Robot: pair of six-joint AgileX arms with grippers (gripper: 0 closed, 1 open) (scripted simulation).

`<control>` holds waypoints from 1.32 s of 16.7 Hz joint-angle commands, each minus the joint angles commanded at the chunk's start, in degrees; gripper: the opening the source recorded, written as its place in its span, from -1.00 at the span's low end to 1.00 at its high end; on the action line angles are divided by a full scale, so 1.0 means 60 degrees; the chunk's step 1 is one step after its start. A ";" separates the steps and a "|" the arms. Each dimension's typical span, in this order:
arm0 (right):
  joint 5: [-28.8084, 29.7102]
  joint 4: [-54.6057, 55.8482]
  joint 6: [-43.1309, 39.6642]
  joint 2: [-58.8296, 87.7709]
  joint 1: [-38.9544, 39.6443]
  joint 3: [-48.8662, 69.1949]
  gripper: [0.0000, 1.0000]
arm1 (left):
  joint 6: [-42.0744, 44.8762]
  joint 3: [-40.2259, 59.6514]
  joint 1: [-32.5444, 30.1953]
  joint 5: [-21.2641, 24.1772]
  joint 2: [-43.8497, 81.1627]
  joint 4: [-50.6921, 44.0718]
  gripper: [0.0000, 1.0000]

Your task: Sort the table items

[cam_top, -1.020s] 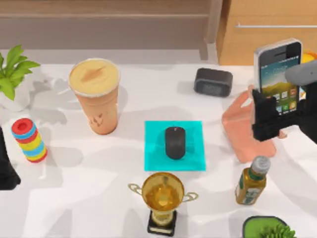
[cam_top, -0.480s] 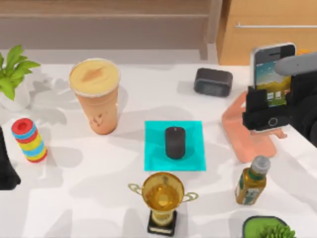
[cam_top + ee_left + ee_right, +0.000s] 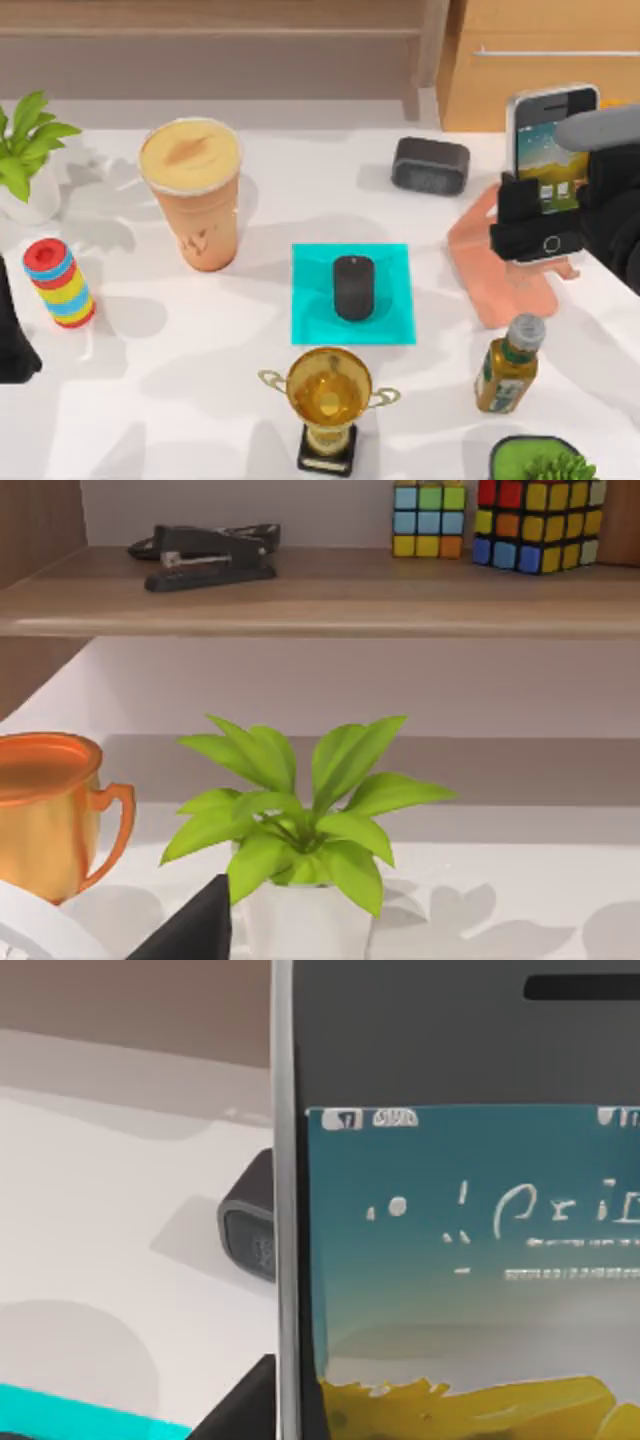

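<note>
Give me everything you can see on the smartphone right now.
The smartphone is a silver-edged slab with a dark front, an earpiece slot at its top and a lit screen of teal, yellow and app icons. It stands upright at the table's right side, over the salmon-pink stand, its lower part clamped by the black right gripper. Whether it touches the stand, I cannot tell.

A mouse (image 3: 353,287) lies on a mat (image 3: 310,315) at the middle of the surface (image 3: 200,390). Left of the mat stands a cup (image 3: 195,195); a trophy (image 3: 328,400) stands just before the mat. A speaker (image 3: 430,165) sits behind and right of it. Farther right, the right claw (image 3: 530,225) holds a phone (image 3: 550,150) upright over a stand (image 3: 490,270); a bottle (image 3: 508,365) stands before the stand.
</note>
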 joint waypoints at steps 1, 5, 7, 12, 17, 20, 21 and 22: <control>0.0000 0.0000 0.0000 0.0000 0.0000 0.0000 0.06 | 0.0000 0.0000 0.0000 0.0000 0.0000 0.0000 1.00; 0.0000 0.0000 0.0000 0.0000 0.0000 0.0000 0.66 | 0.0000 0.0000 0.0000 0.0000 0.0000 0.0000 1.00; 0.0000 0.0000 0.0000 0.0000 0.0000 0.0000 0.96 | 0.0000 0.0000 0.0000 0.0000 0.0000 0.0000 1.00; 0.0000 0.0000 0.0000 0.0000 0.0000 0.0000 1.00 | 0.0000 0.0000 0.0000 0.0000 0.0000 0.0000 1.00; 0.0025 -0.0022 0.0007 -0.0043 0.0032 -0.0028 1.00 | 0.0000 0.0000 0.0000 0.0000 0.0000 0.0000 1.00; 0.0266 -0.0303 0.0139 -0.0607 0.0350 -0.0352 1.00 | 0.0000 0.0000 0.0000 0.0000 0.0000 0.0000 1.00; 0.0396 -0.0416 0.0198 -0.0871 0.0474 -0.0481 1.00 | 0.0000 0.0000 0.0000 0.0000 0.0000 0.0000 1.00; 0.0510 -0.0519 0.0251 -0.1082 0.0588 -0.0597 1.00 | 0.0000 0.0000 0.0000 0.0000 0.0000 0.0000 1.00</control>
